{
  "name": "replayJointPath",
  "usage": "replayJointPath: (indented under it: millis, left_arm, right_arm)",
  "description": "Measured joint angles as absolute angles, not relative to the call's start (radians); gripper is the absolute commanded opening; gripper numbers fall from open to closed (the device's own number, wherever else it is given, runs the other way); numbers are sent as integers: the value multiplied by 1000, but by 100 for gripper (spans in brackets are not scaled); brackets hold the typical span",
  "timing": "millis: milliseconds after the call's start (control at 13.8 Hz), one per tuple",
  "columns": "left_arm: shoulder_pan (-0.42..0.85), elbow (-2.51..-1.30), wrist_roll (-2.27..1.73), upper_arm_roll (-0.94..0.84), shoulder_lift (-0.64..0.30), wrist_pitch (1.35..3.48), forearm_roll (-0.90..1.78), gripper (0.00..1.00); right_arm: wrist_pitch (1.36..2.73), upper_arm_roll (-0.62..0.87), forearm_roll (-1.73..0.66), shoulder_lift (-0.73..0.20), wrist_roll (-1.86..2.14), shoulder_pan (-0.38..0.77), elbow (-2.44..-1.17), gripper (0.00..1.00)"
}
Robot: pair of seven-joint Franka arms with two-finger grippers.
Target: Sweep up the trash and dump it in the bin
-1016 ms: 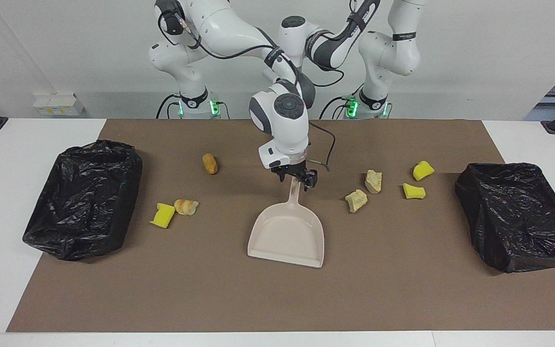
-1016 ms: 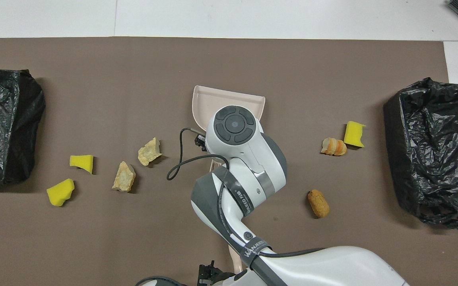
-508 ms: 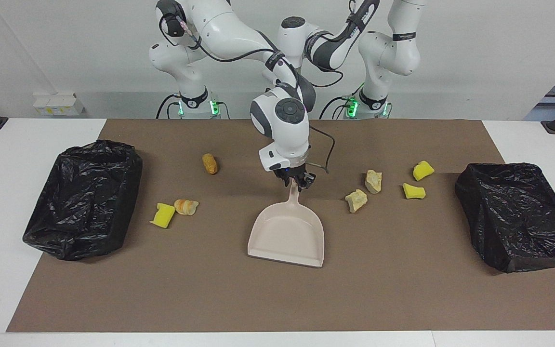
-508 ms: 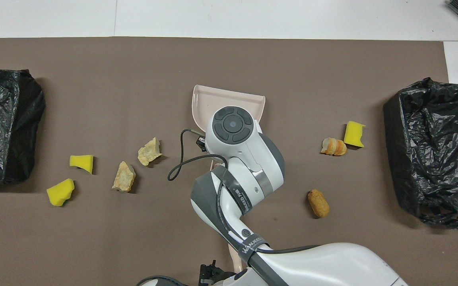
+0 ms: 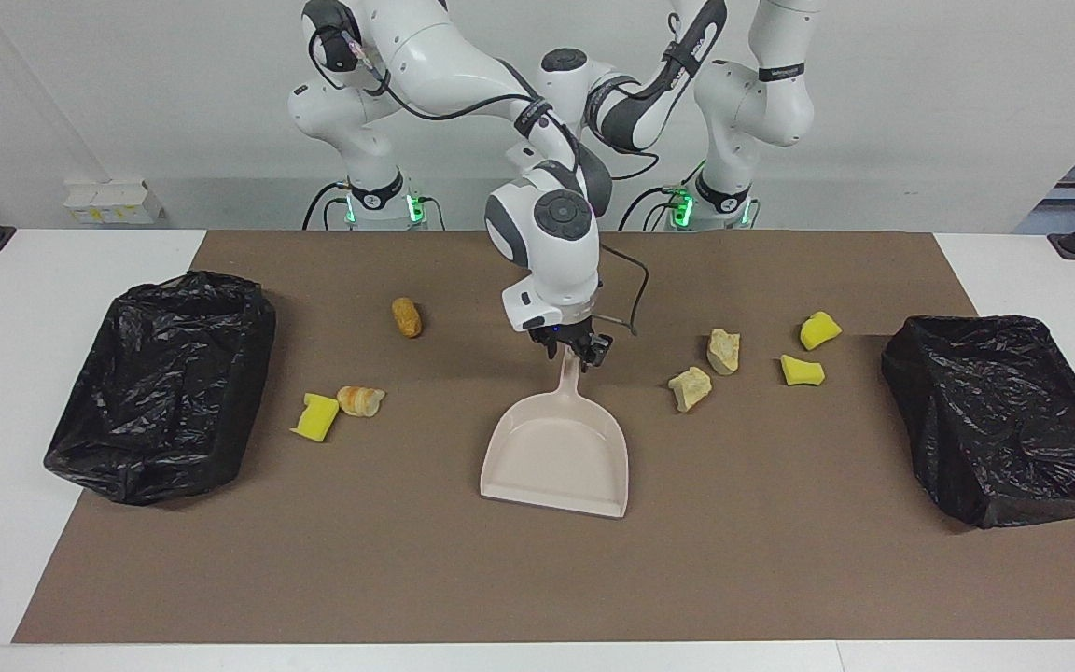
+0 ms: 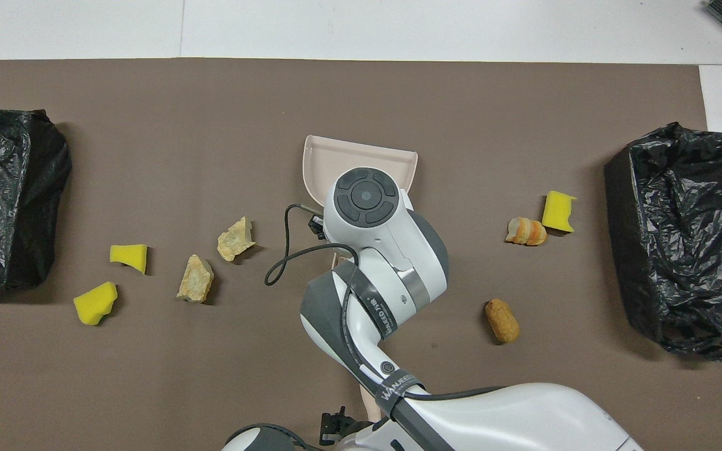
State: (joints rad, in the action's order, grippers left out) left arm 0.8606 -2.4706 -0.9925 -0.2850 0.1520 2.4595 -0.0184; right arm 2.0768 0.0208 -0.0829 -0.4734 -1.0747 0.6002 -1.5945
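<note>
The right gripper (image 5: pixel 575 352) stands at the top of the beige plastic dustpan's (image 5: pixel 558 457) handle, fingers set on either side of it but not pinching it — only the facing view shows this, since from overhead the right arm's wrist covers the handle and much of the pan. The dustpan lies flat mid-table on the brown paper mat (image 5: pixel 407 579).

The trash is scattered on the mat. Toward the right arm's end lie an orange-brown oblong nugget (image 5: pixel 406 316), a yellow sponge block (image 5: pixel 315 416) and, touching it, a tan ridged bread lump (image 5: pixel 361 400), near one black bag-lined bin (image 5: pixel 164 383). Toward the left arm's end lie two cream bread chunks (image 5: pixel 722 350) (image 5: pixel 690 387) and two yellow sponge chunks (image 5: pixel 819 329) (image 5: pixel 802 370), near the other black bag-lined bin (image 5: pixel 995 420).

The left gripper (image 6: pixel 334 427) shows only overhead — dark fingertips at the bottom edge, spread apart, waiting.
</note>
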Motion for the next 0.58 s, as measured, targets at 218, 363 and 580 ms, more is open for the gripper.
replayJointPath:
  millis: [218, 363, 580]
  left_arm:
    - [861, -2471, -1015, -286, 144, 2465, -18, 100]
    - [871, -2471, -1050, -292, 140, 2466, -18, 98]
    - [902, -2471, -1103, -296, 131, 2467, -18, 98]
  right_arm:
    - [2076, 21, -81, -474, -1057, 601, -1594, 73]
    - [2060, 22, -79, -474, -1028, 602, -1592, 69]
    - [2050, 22, -79, -474, -1015, 604, -1592, 67]
